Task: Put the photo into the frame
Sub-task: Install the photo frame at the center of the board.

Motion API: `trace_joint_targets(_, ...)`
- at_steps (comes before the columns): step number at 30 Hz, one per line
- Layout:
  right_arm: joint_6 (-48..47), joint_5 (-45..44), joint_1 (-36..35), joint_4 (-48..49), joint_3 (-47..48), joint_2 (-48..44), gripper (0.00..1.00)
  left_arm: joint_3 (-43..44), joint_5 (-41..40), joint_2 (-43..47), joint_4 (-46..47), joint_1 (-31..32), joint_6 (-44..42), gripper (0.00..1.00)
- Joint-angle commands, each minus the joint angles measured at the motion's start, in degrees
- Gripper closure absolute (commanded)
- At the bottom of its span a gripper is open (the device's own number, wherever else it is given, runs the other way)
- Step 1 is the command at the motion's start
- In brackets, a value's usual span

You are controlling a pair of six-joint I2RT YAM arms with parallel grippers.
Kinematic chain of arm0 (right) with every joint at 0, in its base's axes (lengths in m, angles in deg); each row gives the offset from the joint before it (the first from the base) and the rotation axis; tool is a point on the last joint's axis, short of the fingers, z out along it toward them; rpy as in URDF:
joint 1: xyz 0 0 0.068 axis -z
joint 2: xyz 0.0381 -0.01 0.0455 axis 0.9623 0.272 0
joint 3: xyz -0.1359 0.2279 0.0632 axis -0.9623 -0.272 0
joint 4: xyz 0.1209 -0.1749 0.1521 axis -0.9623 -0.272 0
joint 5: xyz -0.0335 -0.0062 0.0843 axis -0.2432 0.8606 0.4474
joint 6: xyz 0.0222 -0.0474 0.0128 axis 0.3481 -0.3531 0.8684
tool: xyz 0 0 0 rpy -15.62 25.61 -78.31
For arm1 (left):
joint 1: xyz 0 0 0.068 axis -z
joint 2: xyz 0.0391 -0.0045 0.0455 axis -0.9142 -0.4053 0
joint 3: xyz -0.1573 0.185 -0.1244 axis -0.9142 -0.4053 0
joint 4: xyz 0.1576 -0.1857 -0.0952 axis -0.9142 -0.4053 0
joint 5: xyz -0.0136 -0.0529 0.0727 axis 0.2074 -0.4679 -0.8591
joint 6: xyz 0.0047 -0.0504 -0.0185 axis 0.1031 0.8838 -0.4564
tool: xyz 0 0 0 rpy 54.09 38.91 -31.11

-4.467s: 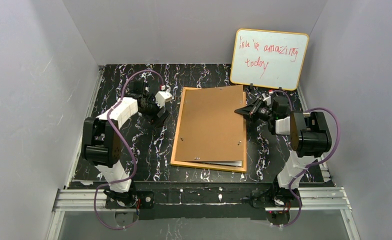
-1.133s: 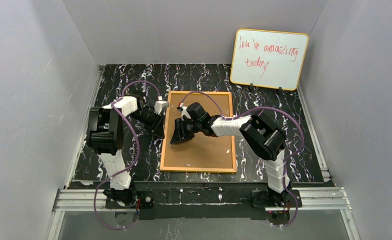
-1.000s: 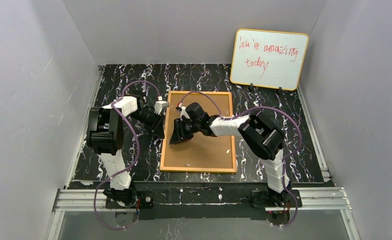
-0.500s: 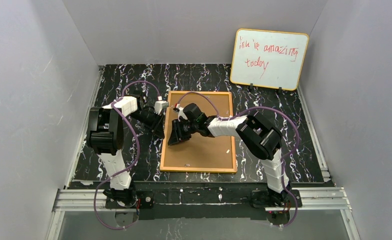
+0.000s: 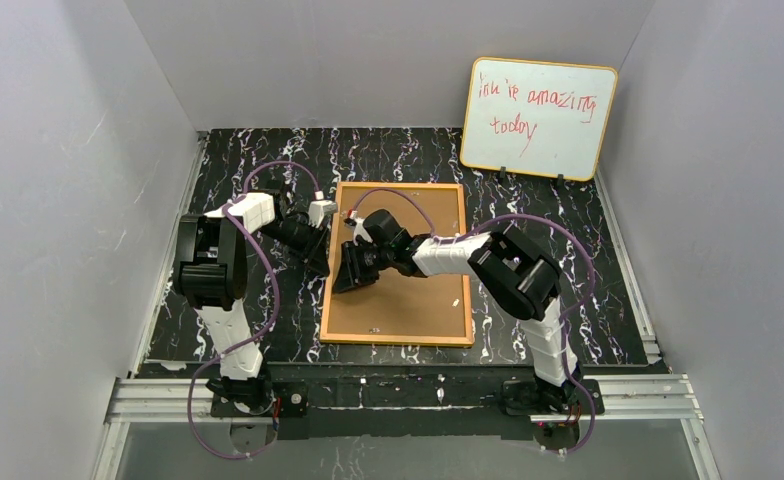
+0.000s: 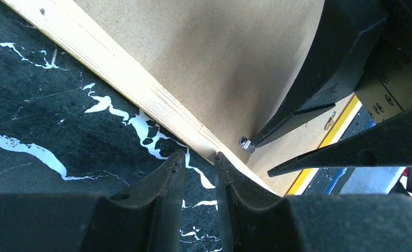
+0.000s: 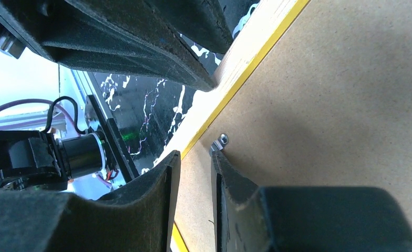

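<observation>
We see the black marbled table with the frame lying face down at its middle, orange-wood rim up, and the brown backing board filling it. The whiteboard stands at the far right, well apart. The right gripper reaches across over the board's left part, its jaws slightly parted with nothing between them, tips just beside a small metal clip. The left gripper sits at the frame's left rim, jaws a narrow slit apart; whether they pinch the rim we cannot tell.
</observation>
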Motion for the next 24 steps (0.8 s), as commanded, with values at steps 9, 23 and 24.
trace_joint_targets(9,0.8,-4.7,-0.6,2.3,2.7,3.8,0.65,-1.8,-1.4,1.1,2.3,0.0,-0.9,0.75)
trace_joint_targets(23,3.2,-6.0,-0.6,4.5,1.7,2.6,0.68,-2.6,-1.5,1.8,2.1,0.0,-1.5,0.75)
trace_joint_targets(24,3.6,-5.8,-0.5,4.9,1.5,2.1,0.68,-2.4,-1.4,1.9,2.1,0.0,-1.4,0.75)
